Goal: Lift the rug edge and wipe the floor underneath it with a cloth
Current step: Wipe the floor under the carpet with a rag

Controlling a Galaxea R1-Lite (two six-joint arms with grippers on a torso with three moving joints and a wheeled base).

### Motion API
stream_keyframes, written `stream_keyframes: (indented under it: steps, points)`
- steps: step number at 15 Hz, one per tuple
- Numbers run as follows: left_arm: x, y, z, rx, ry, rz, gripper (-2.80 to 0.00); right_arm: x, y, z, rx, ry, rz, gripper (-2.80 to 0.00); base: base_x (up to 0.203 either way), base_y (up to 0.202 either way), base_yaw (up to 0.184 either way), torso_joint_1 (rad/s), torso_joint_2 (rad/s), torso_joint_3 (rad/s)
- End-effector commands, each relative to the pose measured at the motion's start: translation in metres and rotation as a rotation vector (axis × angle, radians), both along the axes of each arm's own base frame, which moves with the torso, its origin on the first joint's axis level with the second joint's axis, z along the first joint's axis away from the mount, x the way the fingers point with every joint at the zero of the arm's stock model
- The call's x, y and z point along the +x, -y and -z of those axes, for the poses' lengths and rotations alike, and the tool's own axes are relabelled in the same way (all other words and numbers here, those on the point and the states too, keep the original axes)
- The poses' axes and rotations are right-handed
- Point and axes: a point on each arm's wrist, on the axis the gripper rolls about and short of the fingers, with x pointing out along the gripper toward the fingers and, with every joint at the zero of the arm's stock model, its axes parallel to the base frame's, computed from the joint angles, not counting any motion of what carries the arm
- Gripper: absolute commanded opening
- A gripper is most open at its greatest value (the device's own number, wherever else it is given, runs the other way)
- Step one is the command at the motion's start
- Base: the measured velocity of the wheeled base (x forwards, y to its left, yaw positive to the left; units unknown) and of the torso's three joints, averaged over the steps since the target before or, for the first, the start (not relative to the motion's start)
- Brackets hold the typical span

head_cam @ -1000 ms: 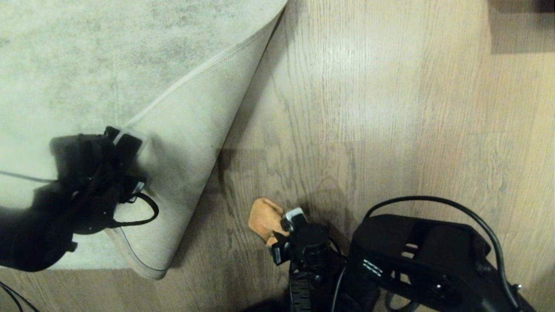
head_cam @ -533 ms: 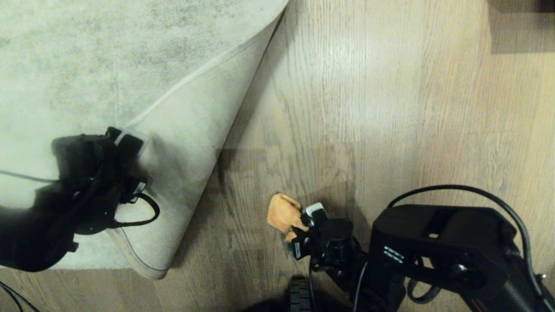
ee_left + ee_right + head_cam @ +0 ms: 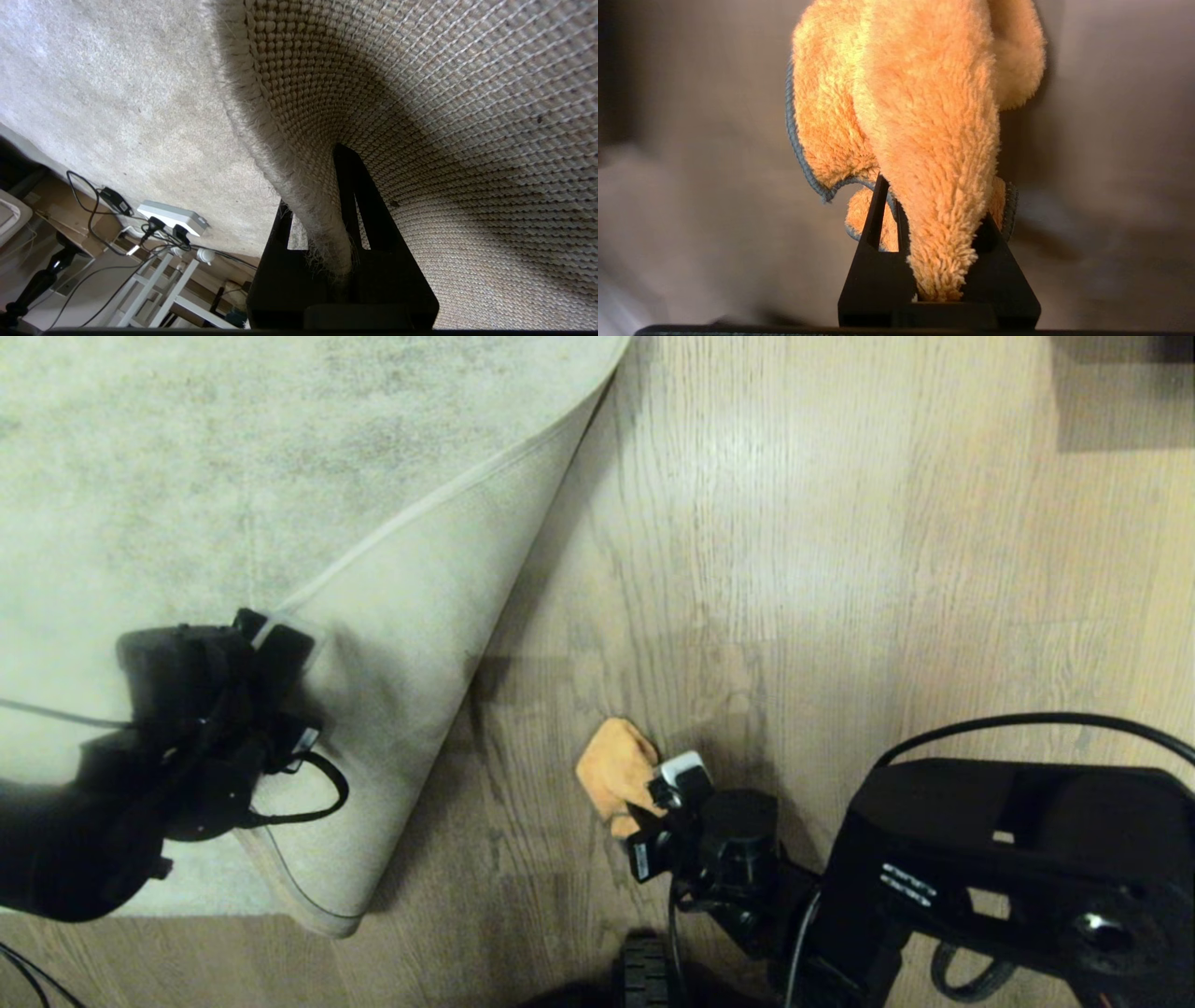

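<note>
My left gripper [image 3: 266, 635] sits at nine o'clock in the head view, clamped onto the rug edge [image 3: 299, 186], holding the corner folded back so its cream woven backing [image 3: 411, 644] faces up. The floor [image 3: 747, 569] lies bare beside the fold. At about six o'clock my right gripper [image 3: 653, 807] pinches the orange cloth [image 3: 616, 773], its fuzzy bulk bunched ahead of the fingers against the planks, well apart from the rug.
</note>
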Motion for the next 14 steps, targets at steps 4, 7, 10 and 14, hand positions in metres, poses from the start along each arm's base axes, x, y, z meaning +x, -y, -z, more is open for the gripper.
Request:
stream_keyframes:
  steps: [4,7,10,14]
  points:
    - [-0.002,0.000,-0.002,0.002,0.009,-0.003,-2.80,-0.057,-0.055,0.006,0.013,0.001,-0.201,-2.80,0.000,0.000,0.000,0.000,0.00,0.000]
    - [-0.002,0.000,-0.003,0.002,0.014,-0.004,-2.80,-0.056,-0.075,0.030,0.015,-0.001,-0.225,-2.80,0.000,0.000,0.000,0.000,0.00,0.000]
    - [-0.004,-0.001,-0.004,-0.002,0.018,-0.006,-2.80,-0.047,-0.088,0.051,0.038,-0.004,-0.220,-2.80,0.000,0.000,0.000,0.000,0.00,0.000]
    - [-0.011,-0.002,0.001,-0.015,0.006,-0.015,-2.80,-0.030,-0.086,0.060,0.064,0.001,-0.165,-2.80,0.000,0.000,0.000,0.000,0.00,0.000]
